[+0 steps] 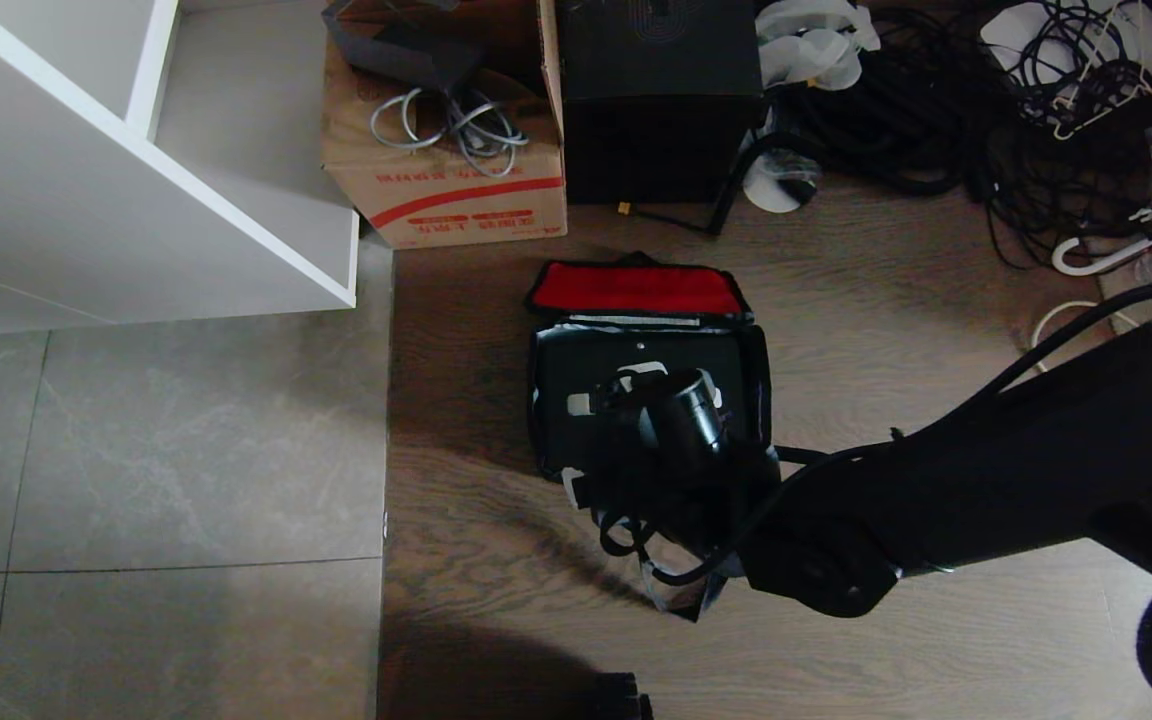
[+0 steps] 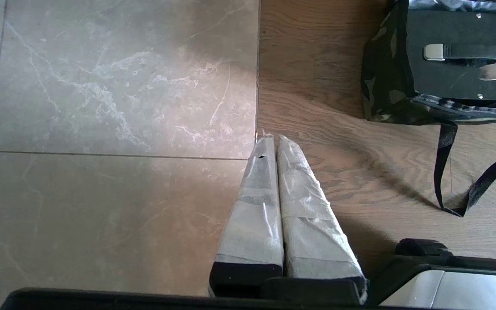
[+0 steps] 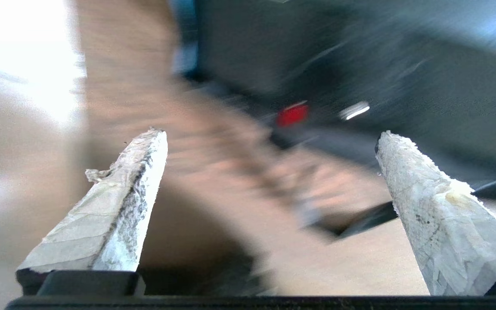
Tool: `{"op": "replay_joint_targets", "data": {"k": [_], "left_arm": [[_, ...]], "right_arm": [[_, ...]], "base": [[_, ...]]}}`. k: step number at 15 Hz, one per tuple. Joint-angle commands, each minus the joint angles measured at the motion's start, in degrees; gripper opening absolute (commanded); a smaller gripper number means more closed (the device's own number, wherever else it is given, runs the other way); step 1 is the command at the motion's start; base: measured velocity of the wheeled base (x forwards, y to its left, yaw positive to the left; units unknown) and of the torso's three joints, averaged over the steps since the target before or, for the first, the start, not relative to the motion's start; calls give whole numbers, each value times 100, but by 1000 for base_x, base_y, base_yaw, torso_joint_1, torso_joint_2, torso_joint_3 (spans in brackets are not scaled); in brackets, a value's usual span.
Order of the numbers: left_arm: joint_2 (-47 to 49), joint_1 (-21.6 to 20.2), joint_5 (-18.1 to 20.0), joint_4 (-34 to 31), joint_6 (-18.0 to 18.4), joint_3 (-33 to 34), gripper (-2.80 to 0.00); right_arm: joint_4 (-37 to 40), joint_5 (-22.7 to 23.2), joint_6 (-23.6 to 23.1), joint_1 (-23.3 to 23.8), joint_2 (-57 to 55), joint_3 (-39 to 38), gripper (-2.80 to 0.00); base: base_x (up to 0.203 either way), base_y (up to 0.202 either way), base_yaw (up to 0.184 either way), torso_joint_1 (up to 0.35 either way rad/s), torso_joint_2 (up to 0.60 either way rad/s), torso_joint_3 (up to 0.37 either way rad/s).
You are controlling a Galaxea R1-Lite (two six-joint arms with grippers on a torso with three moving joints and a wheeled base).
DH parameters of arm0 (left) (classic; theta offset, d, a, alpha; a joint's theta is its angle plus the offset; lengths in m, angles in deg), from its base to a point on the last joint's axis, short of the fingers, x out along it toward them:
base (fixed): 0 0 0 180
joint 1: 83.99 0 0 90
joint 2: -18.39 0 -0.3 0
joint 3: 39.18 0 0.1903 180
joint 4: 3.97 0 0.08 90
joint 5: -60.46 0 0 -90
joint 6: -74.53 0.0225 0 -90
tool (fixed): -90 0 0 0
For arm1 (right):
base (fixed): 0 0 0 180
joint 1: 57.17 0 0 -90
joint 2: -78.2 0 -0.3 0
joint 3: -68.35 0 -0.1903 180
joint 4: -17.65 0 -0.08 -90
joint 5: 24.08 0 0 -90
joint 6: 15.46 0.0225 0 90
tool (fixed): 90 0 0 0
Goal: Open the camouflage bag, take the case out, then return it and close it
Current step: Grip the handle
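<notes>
Two pincers in view, one busy and one parked. Camouflage bag (image 1: 648, 385) lying open on the wooden floor (image 1: 886, 310), lid flap with red inner strip (image 1: 636, 288) folded back toward the brown cardboard box (image 1: 446, 150) and the bulkier black box (image 1: 658, 95). Flat black case (image 1: 596, 370) resting inside the bag, top face exposed, pale handle fitting (image 2: 435, 52) visible on it. Black strap handles (image 2: 446, 172) trailing from the bag's near edge onto the floor. Right pincer (image 3: 269, 137) above the near part of the bag, at the end of the black right arm (image 1: 986, 490) reaching in from the right; taped fingers (image 3: 119, 202) spread wide apart, nothing between them, scene beyond them blurred with only a small red patch (image 3: 292, 114) clear. Left pincer (image 2: 273, 144) low beside the bag, well apart from it, over the seam between grey tile (image 2: 101, 129) and wood; fingers pressed together, empty. White shelf unit (image 1: 86, 150) at far left, tangle of black cables (image 1: 986, 100) at far right.
</notes>
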Motion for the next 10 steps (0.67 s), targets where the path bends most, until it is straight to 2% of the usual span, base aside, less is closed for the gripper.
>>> {"op": "replay_joint_targets", "data": {"k": [1,2,3,4,5,6,10], "left_arm": [[0,0,-7,3,-2,53,-280],[0,0,-7,5,-2,53,-280],[0,0,-7,5,-2,53,-280],[0,0,-2,5,-2,53,-280],[0,0,-5,5,-2,53,-280],[0,0,-7,5,-2,53,-280],[0,0,2,5,-2,53,-280]], "right_arm": [[703,774,774,-64,746,-71,0],[1503,1177,1157,-59,1019,2,0],[2283,1567,1348,-51,1226,140,0],[2720,1764,1331,-41,1260,224,0],[2671,1617,1113,-34,1149,235,0],[2372,1227,587,-14,1034,234,0],[1058,-537,-2057,116,482,119,0]], "base": [[0,0,0,0,0,0],[0,0,0,0,0,0],[0,0,0,0,0,0],[0,0,0,0,0,0],[0,0,0,0,0,0],[0,0,0,0,0,0],[0,0,0,0,0,0]]}}
